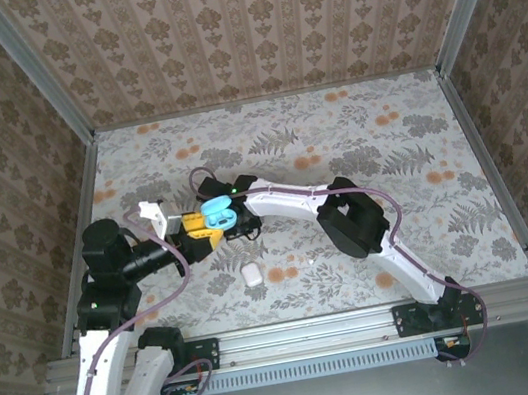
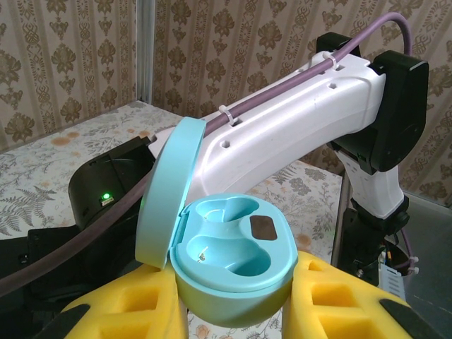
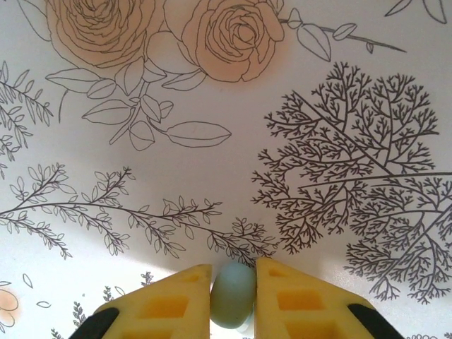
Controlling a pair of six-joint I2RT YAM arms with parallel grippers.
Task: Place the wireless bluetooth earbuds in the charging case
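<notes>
– Left wrist view: what does the left gripper (image 2: 230,311) have?
– Its yellow jaws are clamped on the teal charging case (image 2: 229,265). The lid is up and both wells are empty. The right arm's white link (image 2: 282,134) crosses just behind the case.
– And the right gripper (image 3: 233,274)?
– Closed on a teal earbud (image 3: 233,300), with the floral table (image 3: 212,176) beyond. A whitish case (image 1: 250,274) lies nearby, apart.

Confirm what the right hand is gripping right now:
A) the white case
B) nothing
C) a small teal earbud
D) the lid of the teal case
C: in the right wrist view the right hand is shut on a teal earbud, while the teal case sits open in the left hand and the white case lies loose on the table.
</notes>
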